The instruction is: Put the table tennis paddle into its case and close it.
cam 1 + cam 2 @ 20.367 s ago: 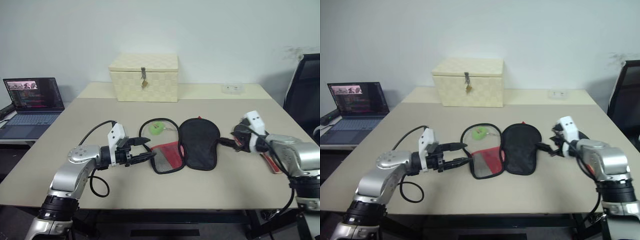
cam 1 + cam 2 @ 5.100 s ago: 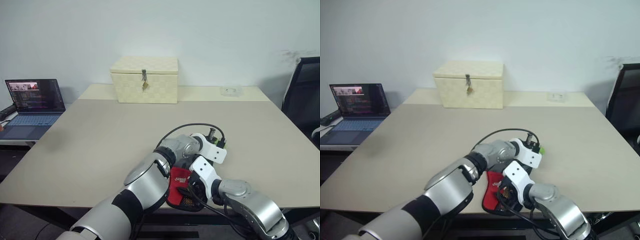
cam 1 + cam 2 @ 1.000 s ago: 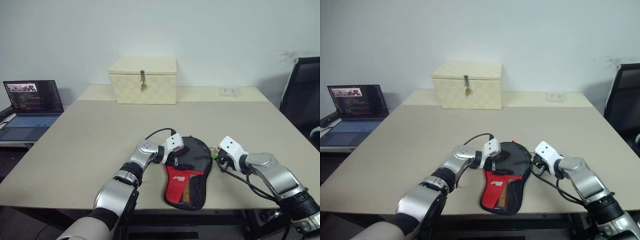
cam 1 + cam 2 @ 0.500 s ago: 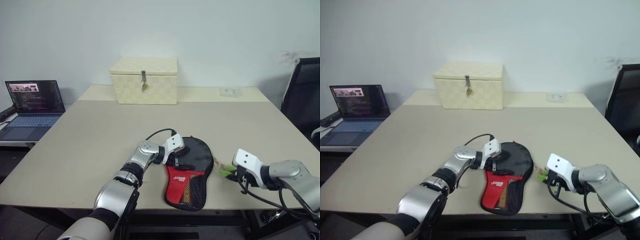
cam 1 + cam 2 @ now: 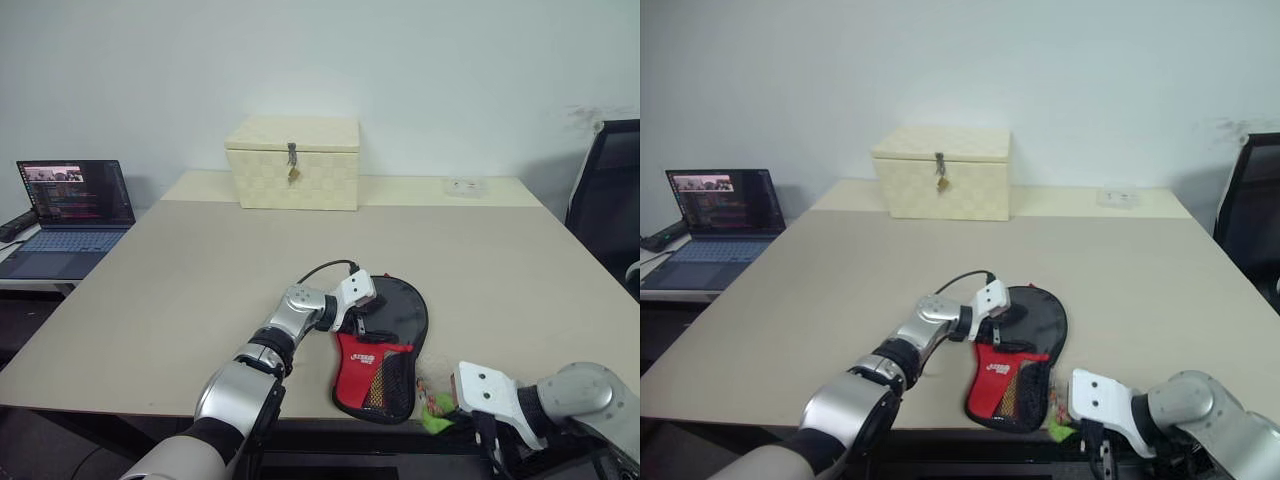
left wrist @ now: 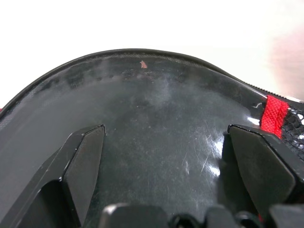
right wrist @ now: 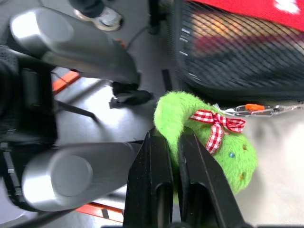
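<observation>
Trailing right hand [image 7: 173,142], withdrawn tableward

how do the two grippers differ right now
The left gripper is open, fingers spread over the round black end of the case. The right gripper is shut on the green plush tag.
The left sits over the table; the right is at the near table edge, beside the case's narrow red end.
Both have two black fingers.
</observation>
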